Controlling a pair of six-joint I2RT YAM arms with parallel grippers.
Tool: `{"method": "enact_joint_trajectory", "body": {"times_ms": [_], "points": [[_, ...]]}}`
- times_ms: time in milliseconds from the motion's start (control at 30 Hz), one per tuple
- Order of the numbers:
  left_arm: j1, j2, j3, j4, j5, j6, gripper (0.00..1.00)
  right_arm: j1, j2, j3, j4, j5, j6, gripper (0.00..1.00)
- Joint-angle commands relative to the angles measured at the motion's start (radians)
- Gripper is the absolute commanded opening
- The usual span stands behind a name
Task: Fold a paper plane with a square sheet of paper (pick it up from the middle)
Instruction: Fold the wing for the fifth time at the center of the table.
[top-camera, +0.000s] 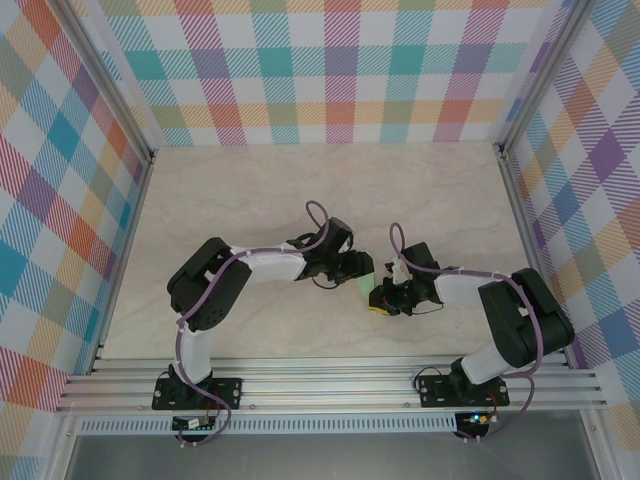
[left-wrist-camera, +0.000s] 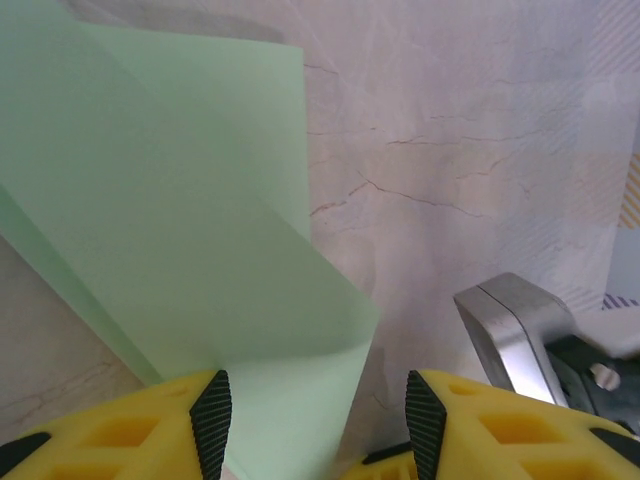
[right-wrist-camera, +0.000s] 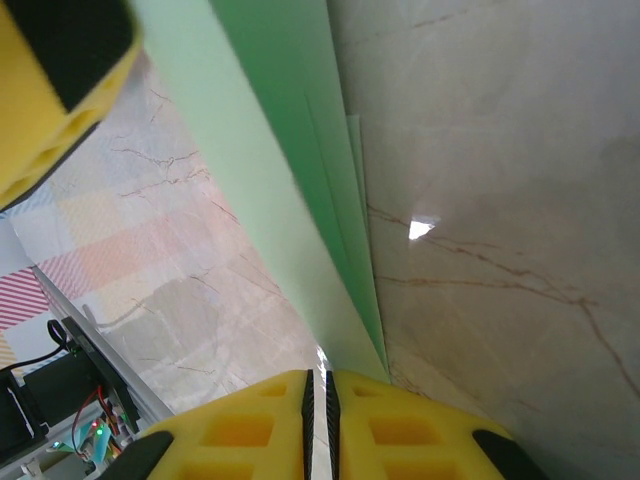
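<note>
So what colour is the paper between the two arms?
Pale mint green, plain and unmarked. The paper shows best in the left wrist view.

The sheet of paper is thin, smooth and matt; the marble-patterned counter shines with a light gloss.

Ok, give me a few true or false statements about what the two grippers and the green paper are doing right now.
The right gripper is pinched shut on the paper. True.
The left gripper is clamped shut. False: its jaws stand apart, with the paper between them.
The paper is orange. False: it is pale mint green.
Both grippers meet near the middle of the table. True.
The paper lies flat and unfolded. False: folded layers overlap.
</note>
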Motion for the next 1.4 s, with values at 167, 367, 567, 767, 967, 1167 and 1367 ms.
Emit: {"method": "enact_joint_trajectory", "body": {"times_ms": [167,367,567,767,967,1167,1367], "points": [[-0.011,0.034,0.034,-0.006,-0.002,0.019,0.51,0.006,0.004,0.011,-0.064,0.026,-0.022,0.15],[-0.011,0.041,0.034,-0.020,-0.013,0.027,0.50,0.006,0.014,0.003,-0.067,0.034,-0.026,0.15],[-0.011,0.034,0.035,-0.040,-0.029,0.040,0.50,0.006,0.030,0.003,-0.070,0.035,-0.033,0.15],[-0.011,0.041,0.042,-0.047,-0.036,0.041,0.49,0.006,0.029,0.008,-0.069,0.036,-0.030,0.15],[-0.009,0.049,0.045,-0.050,-0.050,0.037,0.44,0.006,0.024,0.001,-0.078,0.044,-0.038,0.15],[0.024,0.054,0.054,-0.069,-0.073,0.051,0.43,0.006,0.022,-0.014,-0.078,0.056,-0.042,0.15],[0.067,0.065,0.066,-0.080,-0.069,0.077,0.43,0.005,0.007,-0.017,-0.085,0.064,-0.042,0.15]]}}
